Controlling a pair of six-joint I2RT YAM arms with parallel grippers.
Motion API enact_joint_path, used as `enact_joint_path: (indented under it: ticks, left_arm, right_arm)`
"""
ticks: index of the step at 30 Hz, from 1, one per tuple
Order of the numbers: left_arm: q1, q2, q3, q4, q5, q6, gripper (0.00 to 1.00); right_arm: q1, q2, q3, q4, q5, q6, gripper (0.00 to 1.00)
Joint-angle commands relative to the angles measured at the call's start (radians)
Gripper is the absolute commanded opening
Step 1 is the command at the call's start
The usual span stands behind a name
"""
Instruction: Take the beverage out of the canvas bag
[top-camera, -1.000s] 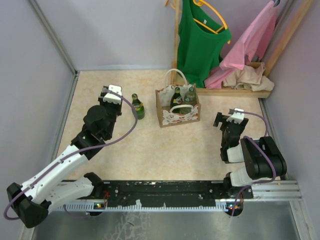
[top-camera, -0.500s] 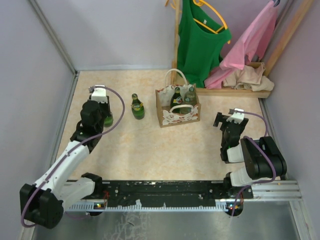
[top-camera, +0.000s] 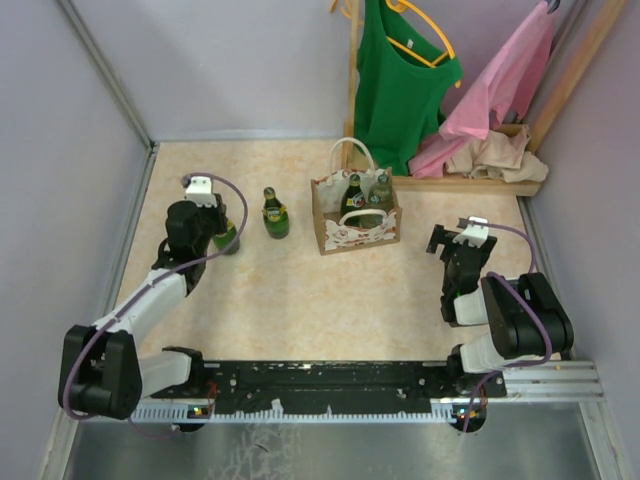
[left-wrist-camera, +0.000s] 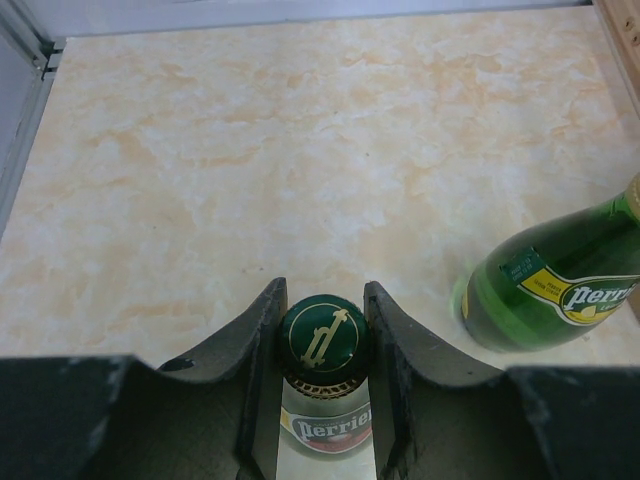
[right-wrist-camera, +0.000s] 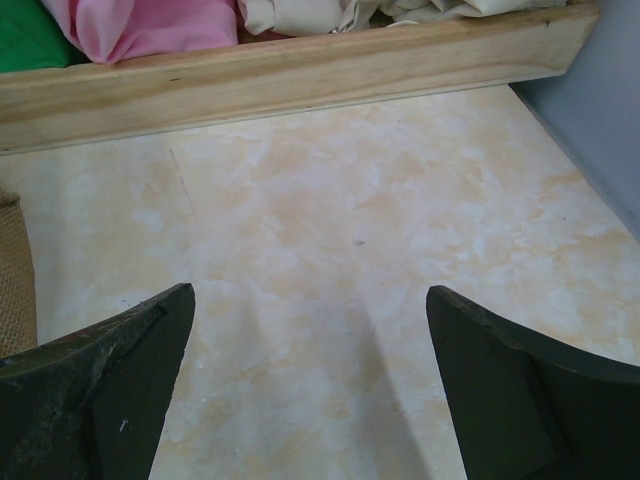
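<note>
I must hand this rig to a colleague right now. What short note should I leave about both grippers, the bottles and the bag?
Left gripper: shut on the neck of a green glass Perrier bottle with a green cap, on the left of the table. I cannot tell if its base touches the table.
Right gripper: open, empty, away from the bag.
Tan canvas bag with white handles: upright mid-table, with a dark green bottle and a paler bottle inside.
Done: another green Perrier bottle stands between the held one and the bag.
Left: release the held bottle, then take out the two inside.
</note>
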Motion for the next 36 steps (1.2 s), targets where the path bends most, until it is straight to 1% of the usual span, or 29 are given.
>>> enact_joint_path:
  ticks: [1,5,9,12,13,15,19,21,22,27,30,31,33,36]
  left_arm:
    - [0.027,0.011,-0.005,0.336,0.076,-0.022,0.00]
    - [0.041,0.052,-0.021,0.430,0.099,-0.032,0.00]
    - [0.048,0.094,-0.029,0.490,0.112,-0.032,0.00]
    - [0.052,0.120,-0.053,0.553,0.136,-0.030,0.08]
    - [0.055,0.128,-0.060,0.574,0.145,-0.031,0.15]
    - [0.057,0.137,-0.072,0.597,0.168,-0.035,0.31]
    - [0.059,0.128,-0.092,0.594,0.166,-0.057,0.68]
    - [0.058,0.113,-0.094,0.570,0.161,-0.061,0.94]
    - [0.059,0.106,-0.093,0.559,0.161,-0.059,0.99]
    - [0.057,0.054,-0.059,0.477,0.164,-0.044,1.00]
    - [0.055,-0.004,-0.011,0.412,0.227,-0.032,1.00]
    - [0.050,-0.016,0.014,0.385,0.247,-0.037,1.00]
    - [0.023,-0.024,0.093,0.279,0.282,-0.034,1.00]
    - [-0.058,-0.011,0.211,0.162,0.301,-0.013,1.00]
  right_arm:
    - [-0.002,-0.017,0.020,0.045,0.004,0.002,0.99]
    - [-0.001,-0.017,0.020,0.044,0.005,0.001,0.99]
    - [-0.001,-0.017,0.020,0.044,0.005,0.003,0.99]
    - [-0.001,-0.017,0.020,0.045,0.004,0.003,0.99]
    - [-0.001,-0.017,0.020,0.044,0.004,0.003,0.99]
    - [-0.001,-0.017,0.020,0.044,0.004,0.002,0.99]
    - [-0.001,-0.016,0.020,0.044,0.005,0.002,0.99]
    - [-0.001,-0.017,0.020,0.044,0.004,0.002,0.99]
    - [-0.001,-0.017,0.020,0.044,0.004,0.003,0.99]
    - [-0.001,-0.017,0.020,0.044,0.004,0.003,0.99]
    - [-0.001,-0.017,0.020,0.044,0.006,0.003,0.99]
    - [-0.001,-0.017,0.020,0.044,0.005,0.003,0.99]
    - [-0.001,-0.017,0.020,0.044,0.004,0.003,0.99]
    - [-0.001,-0.017,0.020,0.044,0.004,0.003,0.99]
